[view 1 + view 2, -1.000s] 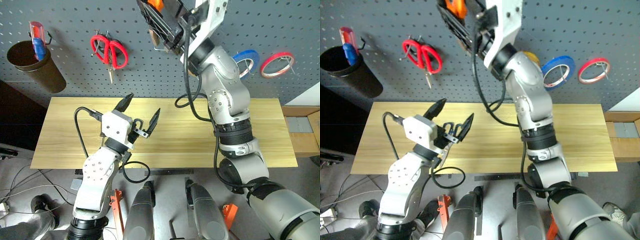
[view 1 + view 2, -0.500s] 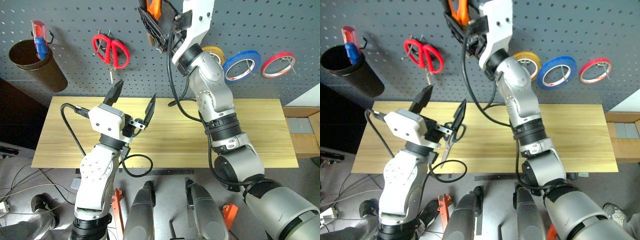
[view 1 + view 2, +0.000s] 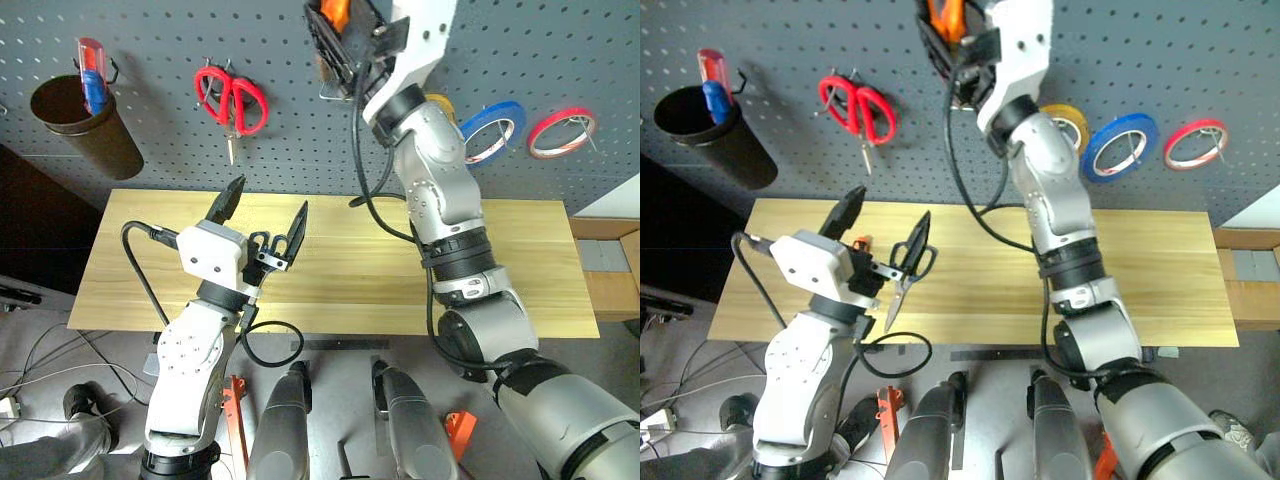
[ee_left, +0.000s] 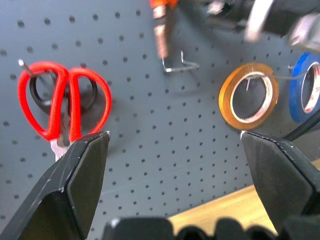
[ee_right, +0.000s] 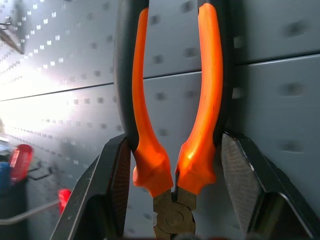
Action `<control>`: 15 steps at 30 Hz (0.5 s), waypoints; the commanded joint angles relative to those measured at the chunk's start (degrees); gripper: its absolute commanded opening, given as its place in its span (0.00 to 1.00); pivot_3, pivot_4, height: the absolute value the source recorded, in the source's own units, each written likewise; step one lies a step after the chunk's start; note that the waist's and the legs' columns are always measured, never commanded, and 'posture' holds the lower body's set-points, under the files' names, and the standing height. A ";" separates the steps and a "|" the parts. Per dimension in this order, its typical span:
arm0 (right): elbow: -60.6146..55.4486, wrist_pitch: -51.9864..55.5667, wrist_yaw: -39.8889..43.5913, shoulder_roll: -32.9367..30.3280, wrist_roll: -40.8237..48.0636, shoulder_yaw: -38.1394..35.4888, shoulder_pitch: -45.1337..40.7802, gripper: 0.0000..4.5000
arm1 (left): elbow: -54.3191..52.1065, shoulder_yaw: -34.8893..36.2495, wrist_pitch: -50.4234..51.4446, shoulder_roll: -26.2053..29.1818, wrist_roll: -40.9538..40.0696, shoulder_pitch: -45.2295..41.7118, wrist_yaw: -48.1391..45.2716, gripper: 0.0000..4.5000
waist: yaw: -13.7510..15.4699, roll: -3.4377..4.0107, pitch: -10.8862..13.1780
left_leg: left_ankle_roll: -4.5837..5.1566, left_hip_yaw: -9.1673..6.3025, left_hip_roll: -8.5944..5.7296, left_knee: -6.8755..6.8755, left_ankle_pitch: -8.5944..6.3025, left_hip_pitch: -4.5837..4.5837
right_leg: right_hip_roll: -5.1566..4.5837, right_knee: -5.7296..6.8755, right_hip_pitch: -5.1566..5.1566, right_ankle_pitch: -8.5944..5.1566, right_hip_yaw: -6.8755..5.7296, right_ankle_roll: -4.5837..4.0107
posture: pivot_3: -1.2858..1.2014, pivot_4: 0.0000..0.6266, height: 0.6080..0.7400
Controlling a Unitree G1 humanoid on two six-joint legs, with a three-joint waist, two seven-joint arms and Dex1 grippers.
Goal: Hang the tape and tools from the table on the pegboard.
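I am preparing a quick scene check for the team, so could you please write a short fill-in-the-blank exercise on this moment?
1. The right gripper holds the ____ by their handles.
2. The hanging scissors on the pegboard have ____ handles.
3. The left gripper hovers with its fingers ____.
4. Between the yellow roll and the red roll hangs the ____ tape.

Missing words: pliers; red; open; blue

Right hand (image 3: pixel 345 25) grips pliers (image 3: pixel 335 12) at pegboard (image 3: pixel 150 60).

Grey floor (image 3: pixel 60 345) below, loose cables (image 3: pixel 45 385) at left; dark brown cup (image 3: pixel 85 125) on wall
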 commanded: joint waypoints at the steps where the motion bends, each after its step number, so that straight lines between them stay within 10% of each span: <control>1: -8.91 2.26 -0.63 -0.15 -0.47 1.05 0.78 0.47 | -3.01 -0.08 -0.27 -0.15 -0.55 0.83 -0.11 1.00 | -0.30 0.00 0.00 | 0.00 0.01 0.00 -0.03 0.00 0.00 | 0.00 0.00 -0.02 0.00 0.00 0.00 | 0.52 0.59 1.00; 15: -10.46 2.31 -0.81 0.71 -2.80 2.91 1.20 0.47 | -7.15 2.72 4.80 0.97 -3.72 2.99 -0.11 1.00 | -0.48 0.00 0.00 | 0.00 0.07 0.03 -0.03 0.00 0.02 | 0.06 0.00 -0.05 0.01 0.04 -0.02 | 0.52 0.61 1.00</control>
